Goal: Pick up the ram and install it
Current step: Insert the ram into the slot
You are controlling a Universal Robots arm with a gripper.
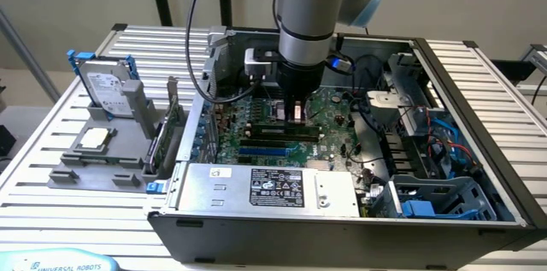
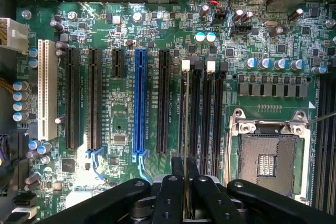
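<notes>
— Why is the arm hanging straight down into the computer case (image 1: 478, 220) like that?

— It looks to me like a lining-up pose. The end effector (image 2: 184, 184) is nearly closed, pinching the ram (image 2: 184, 129) by its top edge, so the stick hangs on edge right over the black memory slots (image 2: 202, 114) on the motherboard (image 2: 121, 98). Held upright that way, its long bottom edge can meet a slot along its whole length.

— Is it in the slot yet?

— I can't tell. From the wrist view the ram is seen edge-on, a thin line running along the slot nearest the long black card slots, beside the open processor socket (image 2: 268, 156). Whether it touches or hovers is hidden.

— And from the exterior view?

— The end effector (image 1: 295, 112) is deep in the case, and the fingers show below the arm's body. The ram and dark slots show below it. On the desk (image 1: 51, 220) to the exterior view's left, a grey holder (image 1: 94, 168) keeps a hard drive (image 1: 109, 88) and a silver chip (image 1: 94, 138); its far side is hard to make out.
</notes>
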